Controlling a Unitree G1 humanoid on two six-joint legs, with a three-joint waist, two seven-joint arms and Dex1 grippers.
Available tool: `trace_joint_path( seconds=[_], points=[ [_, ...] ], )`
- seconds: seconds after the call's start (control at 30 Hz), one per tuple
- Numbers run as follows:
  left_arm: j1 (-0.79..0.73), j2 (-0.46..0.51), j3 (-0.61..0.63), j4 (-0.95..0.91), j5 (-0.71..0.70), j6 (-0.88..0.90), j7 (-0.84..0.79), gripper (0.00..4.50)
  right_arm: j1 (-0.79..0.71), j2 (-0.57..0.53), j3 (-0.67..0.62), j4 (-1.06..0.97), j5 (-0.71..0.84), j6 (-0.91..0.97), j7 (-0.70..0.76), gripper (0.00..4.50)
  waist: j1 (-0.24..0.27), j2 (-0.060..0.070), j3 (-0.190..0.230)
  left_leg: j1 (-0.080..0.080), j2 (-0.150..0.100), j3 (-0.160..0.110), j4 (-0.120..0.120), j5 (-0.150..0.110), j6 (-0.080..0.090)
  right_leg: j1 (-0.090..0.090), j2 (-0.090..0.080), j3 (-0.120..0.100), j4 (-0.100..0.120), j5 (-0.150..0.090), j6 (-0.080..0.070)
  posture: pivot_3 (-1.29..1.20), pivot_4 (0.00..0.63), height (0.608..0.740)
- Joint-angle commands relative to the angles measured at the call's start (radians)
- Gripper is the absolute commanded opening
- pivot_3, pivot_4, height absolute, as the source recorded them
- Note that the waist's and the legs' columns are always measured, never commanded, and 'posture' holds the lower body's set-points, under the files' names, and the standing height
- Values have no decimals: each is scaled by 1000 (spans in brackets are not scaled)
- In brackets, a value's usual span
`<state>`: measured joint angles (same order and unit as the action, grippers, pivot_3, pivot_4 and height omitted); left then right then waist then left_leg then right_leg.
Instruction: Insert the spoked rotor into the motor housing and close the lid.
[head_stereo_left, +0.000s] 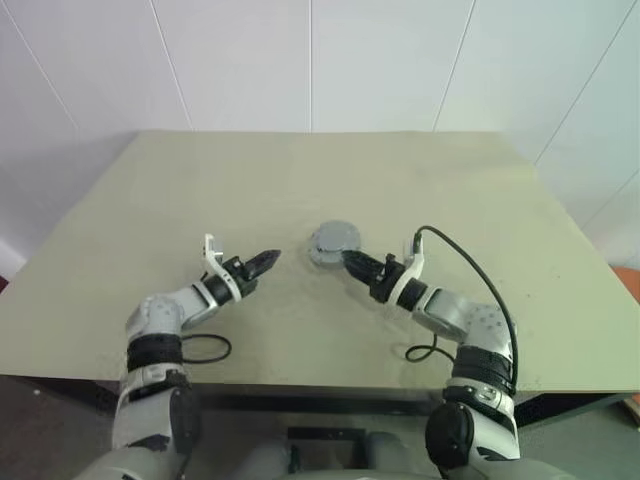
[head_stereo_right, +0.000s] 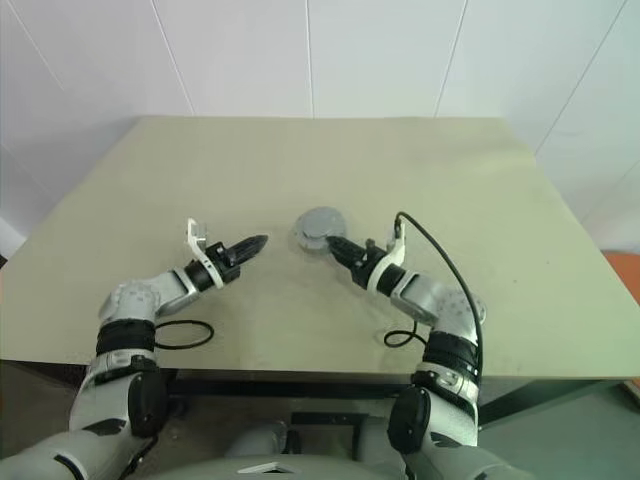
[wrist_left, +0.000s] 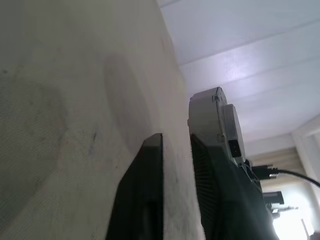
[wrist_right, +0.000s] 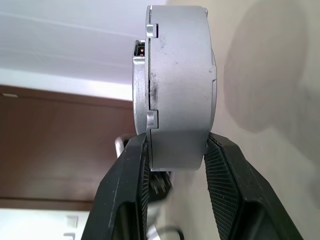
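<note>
White-panelled walls, bare beige table (head_stereo_left: 300, 330): assembled motor in my right grip.

My right gripper (wrist_right: 175, 150) is clamped on the rim of the grey motor housing (wrist_right: 177, 85), lid and rotor apparently already in, held just over the table's middle. My left gripper (head_stereo_left: 266, 261), jaws slightly parted and empty, sits well apart. I'd lower gently, set it flat, then release.
</note>
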<state>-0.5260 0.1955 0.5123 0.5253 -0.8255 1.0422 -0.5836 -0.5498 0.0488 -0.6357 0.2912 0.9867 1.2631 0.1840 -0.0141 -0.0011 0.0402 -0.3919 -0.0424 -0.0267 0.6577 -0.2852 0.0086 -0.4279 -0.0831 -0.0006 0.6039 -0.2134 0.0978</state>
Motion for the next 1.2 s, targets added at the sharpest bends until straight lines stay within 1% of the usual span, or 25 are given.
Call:
trace_joint_path(
  seconds=[0.03,0.13,0.23,0.3,0.43,0.6,0.8,1.2],
  points=[
    [-24,-41,67,-69,-101,31,73,1897,-77,12,28,21,35,-68,45,1335,-1,0,0,0,0,0,0,0,0,0,0,0,0,0,0,0,0,740],
    [-29,-79,93,-98,-158,52,112,2901,-84,13,69,46,21,-94,64,1335,-3,0,0,0,0,0,-1,0,0,0,0,0,0,0,0,0,0,740],
    [-33,-96,115,-98,-204,63,145,3953,-77,23,97,55,18,-115,64,1335,-3,0,0,0,0,0,-2,0,0,0,0,0,-1,0,0,0,0,740],
    [-34,-104,121,-103,-236,76,156,4479,-70,24,110,55,19,-121,68,1335,-4,0,0,0,0,0,-2,1,0,0,0,0,-1,0,-1,0,0,740],
    [-53,-105,125,-88,-286,109,182,4479,-58,22,129,53,22,-129,73,1335,-2,0,0,0,0,0,-2,1,-1,-1,0,0,-1,1,-1,0,0,740],
    [-77,-96,121,-46,-317,149,190,4479,-59,22,138,55,27,-132,75,1335,-3,0,0,0,0,0,-2,2,-2,-1,1,0,-1,1,-1,0,0,740],
    [-88,-74,46,-9,-231,117,175,4479,-65,33,149,49,32,-131,75,1335,-4,0,0,0,0,0,-2,4,-2,-1,1,0,0,1,-2,0,0,740],
    [-85,-63,16,11,-206,71,114,4479,-66,21,162,53,33,-134,89,1335,-4,0,0,1,0,0,-3,5,-3,-1,1,0,1,2,-3,0,0,740]
  ],
)
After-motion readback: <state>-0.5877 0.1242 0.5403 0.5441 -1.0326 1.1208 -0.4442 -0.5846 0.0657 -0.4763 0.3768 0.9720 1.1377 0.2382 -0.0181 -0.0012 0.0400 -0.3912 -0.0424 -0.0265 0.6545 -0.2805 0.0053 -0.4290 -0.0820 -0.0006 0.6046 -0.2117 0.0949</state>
